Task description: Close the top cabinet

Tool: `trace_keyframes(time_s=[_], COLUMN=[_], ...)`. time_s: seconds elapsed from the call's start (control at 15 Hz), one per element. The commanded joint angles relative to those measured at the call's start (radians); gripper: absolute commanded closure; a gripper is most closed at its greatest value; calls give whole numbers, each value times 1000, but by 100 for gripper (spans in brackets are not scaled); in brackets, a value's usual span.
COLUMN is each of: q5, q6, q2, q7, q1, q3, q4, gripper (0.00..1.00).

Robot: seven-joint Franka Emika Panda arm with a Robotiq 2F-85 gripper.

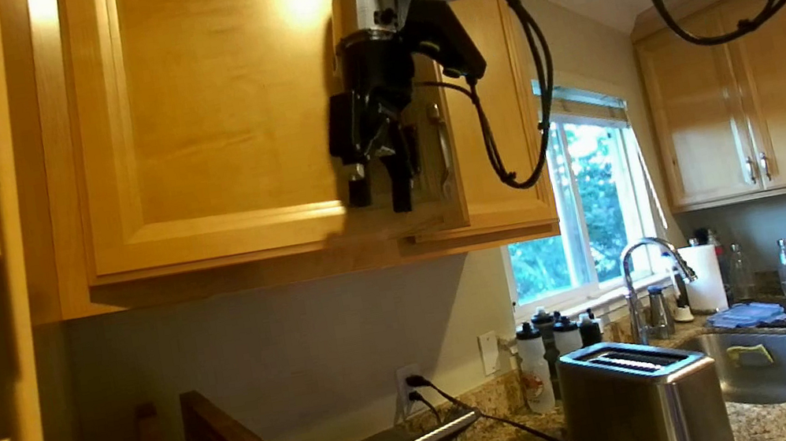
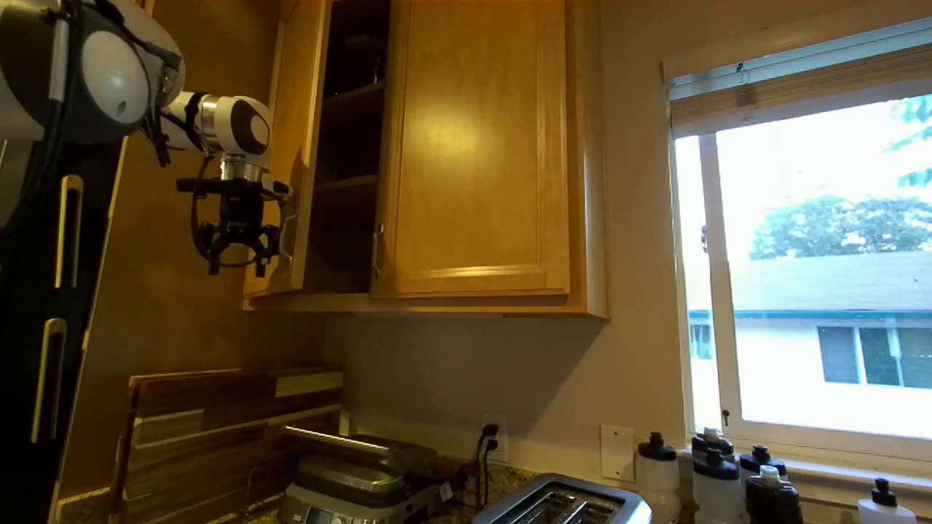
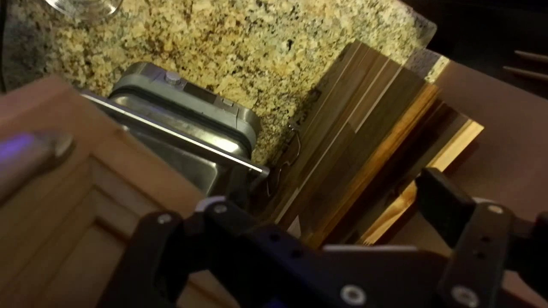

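in both exterior views, one wide honey-wood top cabinet [image 2: 587,218] hangs above the granite counter [image 3: 184,34]. of its two doors [image 2: 297,102], one stands ajar, baring two inner shelves [image 2: 348,183]. one robot arm [image 2: 247,127] points down beside that door, its two fingers [image 1: 400,183] spread apart; whether they touch it cannot be told. below: one steel toaster [image 1: 648,409], one grill [image 2: 349,477], two black plugs [image 2: 491,430] in one outlet [image 2: 502,453].

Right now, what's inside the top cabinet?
In an exterior view, two shelves, with something dim, unidentifiable, on the upper. Shadow hides the back; the door nearer the window covers the rest.
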State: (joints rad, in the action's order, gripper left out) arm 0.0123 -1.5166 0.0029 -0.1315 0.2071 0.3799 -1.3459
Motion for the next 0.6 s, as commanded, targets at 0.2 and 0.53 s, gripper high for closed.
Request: trace_keyframes(time_s=[0.2,0.53], q5=[176,290], q6=[-173,-309], q2=[34,58], q7=[-2,-57], q1=[10,11], q3=[1,7], q4=[59,61], gripper=[0,0])
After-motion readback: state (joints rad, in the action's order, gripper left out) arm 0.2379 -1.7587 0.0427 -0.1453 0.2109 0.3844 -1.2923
